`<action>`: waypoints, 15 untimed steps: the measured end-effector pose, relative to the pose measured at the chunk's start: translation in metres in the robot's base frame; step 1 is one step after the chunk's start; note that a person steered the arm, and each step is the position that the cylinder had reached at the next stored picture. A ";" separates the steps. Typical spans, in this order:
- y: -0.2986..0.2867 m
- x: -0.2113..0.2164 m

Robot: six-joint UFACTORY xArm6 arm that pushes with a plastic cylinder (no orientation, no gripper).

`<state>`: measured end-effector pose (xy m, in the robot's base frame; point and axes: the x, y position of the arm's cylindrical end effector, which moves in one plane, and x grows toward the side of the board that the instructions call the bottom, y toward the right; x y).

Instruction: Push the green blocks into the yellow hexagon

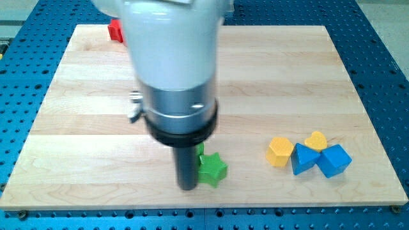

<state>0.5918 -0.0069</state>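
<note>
The green star block (pixel 212 169) is seen near the front edge of the wooden board (pixel 268 76), about midway between the board's left and right sides. A second green piece (pixel 200 149) is glimpsed just behind it, mostly hidden by the arm, so its shape cannot be told. My tip (pixel 187 186) is set down on the board directly against the left side of the green star block; it is a plain dark rod with nothing to spread or pinch, and nothing is held by it. Well to the right, at about the same depth, the yellow hexagon (pixel 280 151) is found, with a blue block (pixel 303 159) touching its right side, a second blue block (pixel 335 160) beside that, and a smaller yellow block (pixel 316 140) just behind them. At the far left corner, a red block (pixel 115 30) is partly covered by the arm's white housing (pixel 172 45).
</note>
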 end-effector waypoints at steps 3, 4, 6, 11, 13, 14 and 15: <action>0.060 -0.033; 0.093 -0.037; 0.003 0.019; 0.036 -0.085; 0.106 -0.099; 0.048 -0.121; -0.053 -0.133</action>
<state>0.4590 -0.0600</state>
